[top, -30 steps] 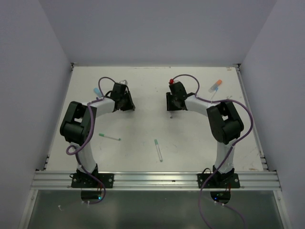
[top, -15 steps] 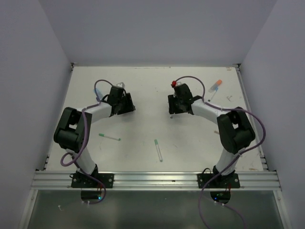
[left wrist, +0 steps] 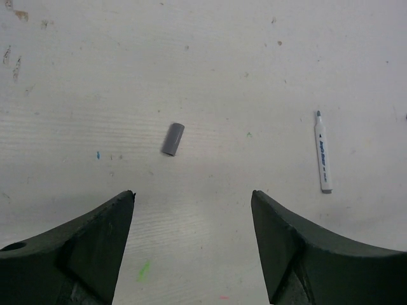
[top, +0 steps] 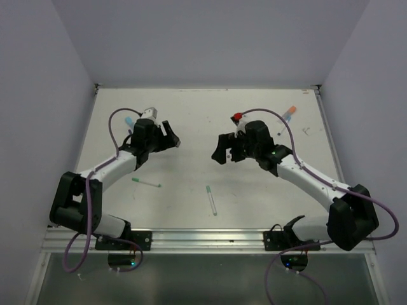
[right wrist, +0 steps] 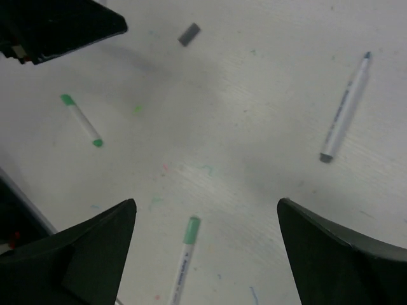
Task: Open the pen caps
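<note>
A short grey pen cap (left wrist: 172,139) lies loose on the white table, just ahead of my open left gripper (left wrist: 193,197), which holds nothing. An uncapped white pen body (left wrist: 323,152) lies apart from it to the right. In the right wrist view the same grey cap (right wrist: 189,34) and the white pen body (right wrist: 343,111) lie on the table. My right gripper (right wrist: 206,206) stands wide open and empty above a pen with a green cap (right wrist: 192,230). A second green-capped pen (right wrist: 81,121) lies to the left. From above, the left gripper (top: 166,136) and right gripper (top: 222,150) face each other mid-table.
A marker with an orange cap (top: 289,114) lies at the back right. A light blue cap (top: 129,119) shows behind the left arm. Two green-capped pens (top: 146,183) (top: 211,199) lie nearer the front. The table (top: 191,108) has raised side rails.
Both grippers have opened wide. Both arms have risen, and the right gripper has swung left toward the middle.
</note>
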